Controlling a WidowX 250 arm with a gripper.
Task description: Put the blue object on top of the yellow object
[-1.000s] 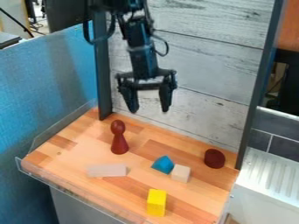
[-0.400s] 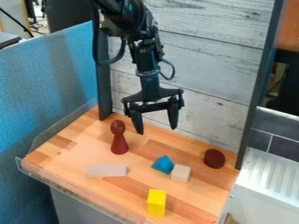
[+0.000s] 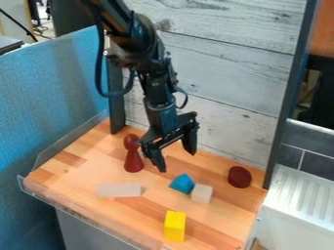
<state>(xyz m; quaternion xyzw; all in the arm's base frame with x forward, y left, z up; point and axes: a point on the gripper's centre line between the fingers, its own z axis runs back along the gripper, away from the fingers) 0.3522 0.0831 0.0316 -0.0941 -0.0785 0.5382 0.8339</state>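
Nearest, by the front of the work surface, the yellow block (image 3: 174,226) stood upright with its flat top bare, which made it ready to serve as the base. Farther in, the pale flat block (image 3: 118,190) lay on its broad side off to the left of the view, out of the way of the job. The small pale cube (image 3: 201,193) sat right beside the blue block (image 3: 182,183), the piece to be lifted; whether the two touched could not be told, and a careless grip might have nudged the cube. The blue block rested on the wood, slanted faces upward, so a low grip across its sides seemed wisest. The dark red rounded piece (image 3: 239,177) and the red pawn-shaped piece (image 3: 133,154) flanked it farther back. The gripper (image 3: 177,162) hung above and behind the blue block, its jaws spread wide with nothing between them, turned at a slant, probably to line up for the pick. The closest thing to a container was the wooden table top (image 3: 72,180), bordered by a low clear rim (image 3: 34,192) and carrying all six pieces, with a pale board wall (image 3: 228,73) behind.
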